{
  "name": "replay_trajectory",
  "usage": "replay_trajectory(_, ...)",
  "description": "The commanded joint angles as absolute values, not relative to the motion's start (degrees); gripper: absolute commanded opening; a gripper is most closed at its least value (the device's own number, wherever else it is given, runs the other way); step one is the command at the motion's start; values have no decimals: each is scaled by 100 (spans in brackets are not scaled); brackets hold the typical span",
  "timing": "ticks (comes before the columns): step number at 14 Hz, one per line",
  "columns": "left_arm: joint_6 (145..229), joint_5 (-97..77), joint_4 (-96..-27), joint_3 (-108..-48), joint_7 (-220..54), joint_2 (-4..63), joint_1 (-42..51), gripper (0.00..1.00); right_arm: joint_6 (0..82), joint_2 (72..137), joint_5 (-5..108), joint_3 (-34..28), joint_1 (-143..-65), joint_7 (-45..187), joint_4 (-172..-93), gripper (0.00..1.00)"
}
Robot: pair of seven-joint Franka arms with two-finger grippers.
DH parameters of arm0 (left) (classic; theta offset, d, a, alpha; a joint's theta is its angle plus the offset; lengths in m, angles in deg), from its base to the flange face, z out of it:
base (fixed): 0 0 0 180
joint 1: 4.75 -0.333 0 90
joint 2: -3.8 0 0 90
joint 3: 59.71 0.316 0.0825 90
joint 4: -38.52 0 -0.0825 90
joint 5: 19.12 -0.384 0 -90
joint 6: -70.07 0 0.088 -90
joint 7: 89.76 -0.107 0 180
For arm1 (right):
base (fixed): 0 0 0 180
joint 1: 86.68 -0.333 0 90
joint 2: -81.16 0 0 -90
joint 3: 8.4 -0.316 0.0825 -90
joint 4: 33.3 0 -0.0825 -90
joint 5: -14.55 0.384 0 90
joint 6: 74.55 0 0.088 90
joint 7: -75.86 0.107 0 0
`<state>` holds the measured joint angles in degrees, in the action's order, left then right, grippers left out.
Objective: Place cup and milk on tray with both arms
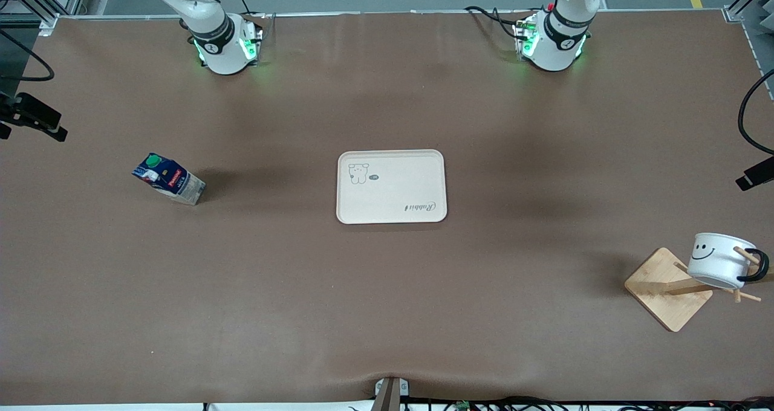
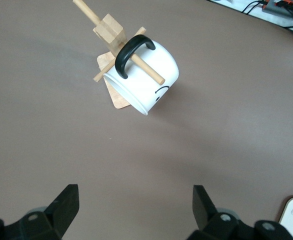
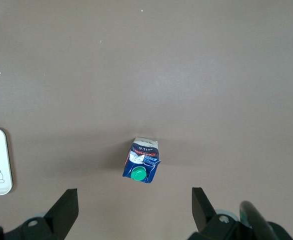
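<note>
— Brown worktop (image 1: 387, 314), and on it the flat cream rectangular tray (image 1: 391, 186) lay bare in the middle. What did you have at each end?

— I had the small dark blue gable-top milk carton with the green cap (image 1: 169, 179) standing toward the right arm's end, well apart from the tray. The small white enamel-style cup with the black smiley face (image 1: 719, 260) hung by its black loop handle on a peg of the wooden rack (image 1: 668, 288) toward the left arm's end, nearer the front camera than the tray.

— And the hands?

— My left hand (image 2: 135, 207) hovered over the bare worktop near the rack, its fingers spread wide and empty. My right hand (image 3: 134, 207) hung above the carton, likewise wide apart.

— How did you expect them to handle?

— I judged the carton light and squashable, best pinched across its flat sides below the gable. The cup looked rigid and slick; I'd have taken its wall at the rim and slid it off the peg.
</note>
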<state>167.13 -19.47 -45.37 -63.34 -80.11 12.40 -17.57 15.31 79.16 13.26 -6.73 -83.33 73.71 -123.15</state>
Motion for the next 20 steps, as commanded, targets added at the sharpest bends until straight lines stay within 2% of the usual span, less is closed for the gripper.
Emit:
replay_trajectory(1, 16876, -1807, -4568, -6357, -7721, 1206, -1854, 100, 1483, 7905, 1332, -699, -8273, 7332, -12277, 100)
replay_trajectory(6, 17403, -1666, -4989, -6357, -7157, 1022, -1872, 100, 1483, 7914, 1332, -699, -8273, 7340, -12277, 100)
replay_trajectory(11, 18062, -1544, -5718, -6357, -6955, 644, -2004, 100, 1483, 7914, 1332, -699, -8273, 7332, -12277, 100)
replay_trajectory(20, 18327, -1394, -5895, -6366, -6436, 635, -2074, 100, 1483, 7914, 1332, -699, -8273, 7332, -12277, 100)
